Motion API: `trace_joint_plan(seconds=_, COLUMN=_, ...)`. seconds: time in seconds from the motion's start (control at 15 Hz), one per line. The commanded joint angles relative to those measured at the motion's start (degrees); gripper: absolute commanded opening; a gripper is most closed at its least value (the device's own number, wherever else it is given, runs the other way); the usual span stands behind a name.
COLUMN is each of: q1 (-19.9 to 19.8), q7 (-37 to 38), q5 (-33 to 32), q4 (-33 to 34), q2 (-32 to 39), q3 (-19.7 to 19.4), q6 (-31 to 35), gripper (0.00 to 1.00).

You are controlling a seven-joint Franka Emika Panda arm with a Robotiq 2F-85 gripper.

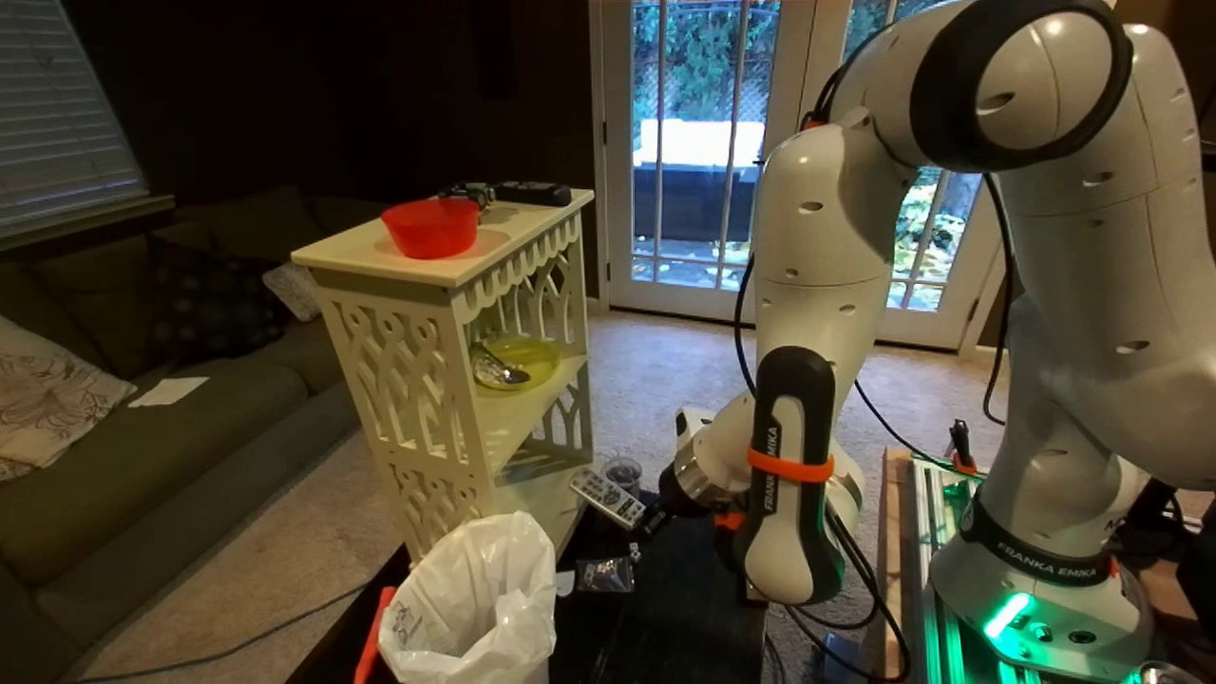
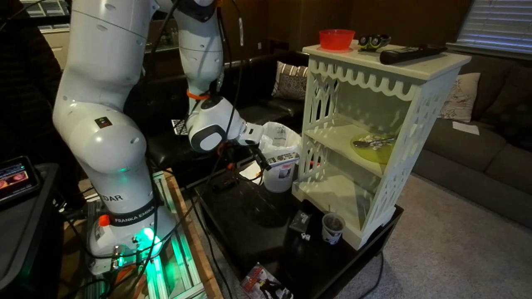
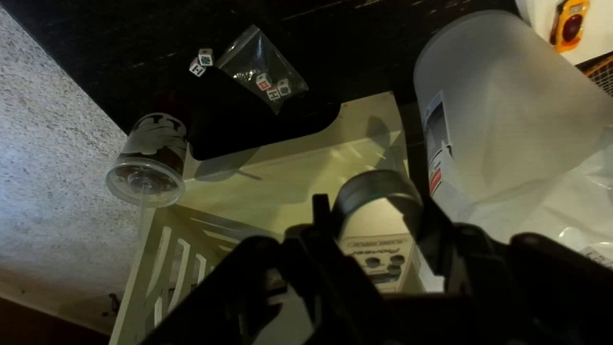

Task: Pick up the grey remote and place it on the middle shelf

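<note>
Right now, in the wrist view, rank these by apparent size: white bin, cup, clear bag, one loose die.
1. White bin, though the picture's edge cuts it off.
2. Cup and clear bag: too alike to rank.
3. Loose die, plainly the smallest.

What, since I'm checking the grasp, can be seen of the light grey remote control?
The light grey, oblong, plastic-looking remote control carries dark round buttons and lettering apparently reading Pioneer. The black gripper holds it near one end, button side roughly up, in the air, not on the cream-white middle shelf. Nothing else visibly touches it.
</note>
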Motion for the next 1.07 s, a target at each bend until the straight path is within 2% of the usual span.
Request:
trace_joint_plan(seconds=0.0, q1=0.1, q7=3.5, q5=-2.0, q4=0.8, q2=-0.6, q3=-0.8, q6=0.1, gripper=0.21)
trace_joint_plan(seconds=0.2, q1=-0.2, q7=-2.4, q5=2.5, q4=1.1, q2=-5.4, q3=-1.8, q6=-0.1, gripper=0.21)
trace_joint_plan(seconds=0.27, q1=1.6, q7=-3.4, q5=2.8, q4=-1.6, q2=-9.2, q3=-4.7, q6=0.1, gripper=0.21)
trace_joint_plan(seconds=0.33, q1=1.9, q7=-5.5, q5=3.9, q4=-1.7, q2=-11.1, q3=-5.7, q6=-0.1, gripper=0.21)
trace_joint_plan(seconds=0.4, q1=3.0, q7=-9.5, q5=6.3, q4=1.2, q2=-11.3, q3=-7.4, q6=-1.3, gripper=0.21)
trace_joint_plan(seconds=0.53, q1=2.6, q7=-16.7, q5=6.5, q4=-0.4, q2=-16.7, q3=-8.9, q6=-3.0, gripper=0.21)
trace_joint_plan(seconds=0.73, q1=2.9, q7=-28.7, q5=4.5, q4=2.0, q2=-23.3, q3=-10.5, q6=-11.3, gripper=0.21)
trace_joint_plan(seconds=0.8, q1=3.8, q7=-33.5, q5=5.7, q4=4.1, q2=-24.2, q3=-11.5, q6=-14.7, gripper=0.21)
trace_joint_plan(seconds=0.87, q1=3.1, q7=-37.2, q5=5.0, q4=6.1, q2=-25.3, q3=-11.5, q6=-18.1, gripper=0.21)
trace_joint_plan(seconds=0.93, q1=3.4, q7=-39.7, q5=7.2, q4=8.5, q2=-24.5, q3=-12.2, q6=-19.0, gripper=0.21)
trace_joint_plan(seconds=1.0, q1=2.3, q7=-33.6, q5=4.6, q4=5.4, q2=-23.1, q3=-10.7, q6=-15.2, gripper=0.21)
